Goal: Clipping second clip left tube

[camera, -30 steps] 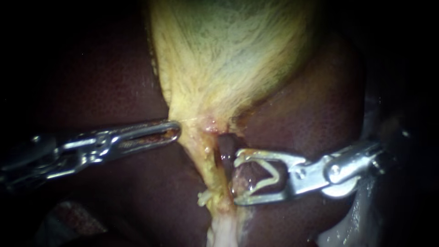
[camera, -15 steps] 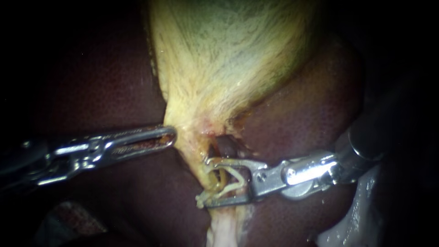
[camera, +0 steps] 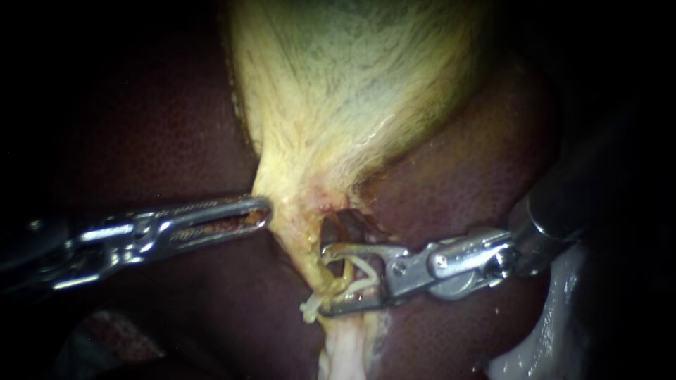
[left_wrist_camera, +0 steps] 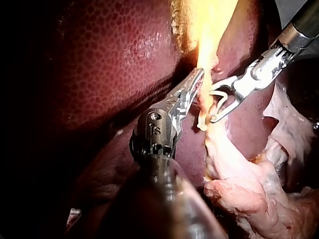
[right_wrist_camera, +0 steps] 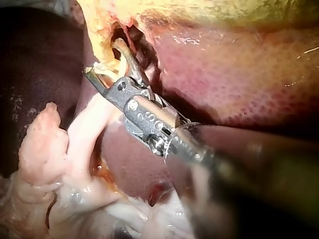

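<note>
Now the slender silver right instrument [camera: 324, 279] holds a pale V-shaped clip [camera: 367, 273] between spread jaws astride the yellowish tube [camera: 307, 255], the silver left instrument's [camera: 262, 211] jaws pressed together just beside it.

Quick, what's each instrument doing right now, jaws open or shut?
Left instrument: jaws shut on the gallbladder at its lower edge.
Right instrument: jaws apart, holding an open clip astride the tube.

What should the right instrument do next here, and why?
Probably squeeze the jaws of the right instrument to close the clip: they hold it open astride the tube, and the lower tip shows past the tube's far side.
</note>
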Tool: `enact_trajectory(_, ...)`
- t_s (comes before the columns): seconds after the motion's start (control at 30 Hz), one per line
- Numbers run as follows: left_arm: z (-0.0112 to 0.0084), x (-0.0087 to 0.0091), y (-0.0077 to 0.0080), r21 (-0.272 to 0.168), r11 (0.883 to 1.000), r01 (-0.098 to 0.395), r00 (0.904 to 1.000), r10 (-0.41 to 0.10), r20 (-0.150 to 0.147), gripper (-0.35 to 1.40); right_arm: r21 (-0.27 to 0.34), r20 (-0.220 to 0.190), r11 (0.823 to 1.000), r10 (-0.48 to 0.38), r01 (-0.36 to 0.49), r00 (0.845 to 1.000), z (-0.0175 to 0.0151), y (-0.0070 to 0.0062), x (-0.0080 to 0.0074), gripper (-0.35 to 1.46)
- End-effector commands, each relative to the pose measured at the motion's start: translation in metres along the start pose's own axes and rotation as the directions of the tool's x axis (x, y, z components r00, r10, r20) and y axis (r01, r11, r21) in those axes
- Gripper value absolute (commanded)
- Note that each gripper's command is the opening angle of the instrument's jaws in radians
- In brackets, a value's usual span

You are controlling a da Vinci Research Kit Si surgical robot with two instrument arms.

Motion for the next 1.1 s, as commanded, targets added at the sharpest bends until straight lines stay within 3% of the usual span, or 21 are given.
enact_trajectory(0.03, 0.0001, 0.0001, -0.0001, -0.002, 1.0, 0.001, 1.0, -0.001, 0.0, -0.35, 0.001, 0.0, 1.0, -0.002, 0.002, 1.0, 0.0004, -0.0002, 0.0001, 0.56)
enact_trajectory(0.37, 0.0006, 0.0, -0.0006, -0.004, 1.0, 0.002, 1.0, -0.002, 0.004, -0.35, 0.073, -0.006, 0.997, -0.006, 0.006, 1.0, 0.0023, -0.0004, 0.0002, 0.48)
enact_trajectory(0.5, 0.0006, 0.0, -0.0007, -0.004, 1.0, 0.002, 1.0, -0.002, 0.004, -0.35, 0.096, 0.003, 0.995, 0.004, -0.004, 1.0, 0.0022, -0.0004, 0.0002, 0.35)
enact_trajectory(0.63, 0.0007, 0.0, -0.0007, -0.005, 1.0, 0.002, 1.0, -0.002, 0.005, -0.35, 0.078, 0.048, 0.997, 0.004, -0.007, 0.999, 0.0014, -0.0003, 0.0001, -0.35)
enact_trajectory(0.73, 0.0008, 0.0, -0.0007, -0.005, 1.0, 0.002, 1.0, -0.002, 0.005, -0.35, 0.08, 0.089, 0.997, 0.013, -0.02, 0.996, 0.0007, 0.0003, 0.0003, -0.35)
enact_trajectory(1.1, 0.0011, 0.0, -0.0005, -0.005, 1.0, 0.002, 1.0, -0.002, 0.005, -0.35, 0.079, 0.091, 0.996, 0.039, -0.046, 0.995, 0.0008, 0.0003, -0.0001, -0.35)
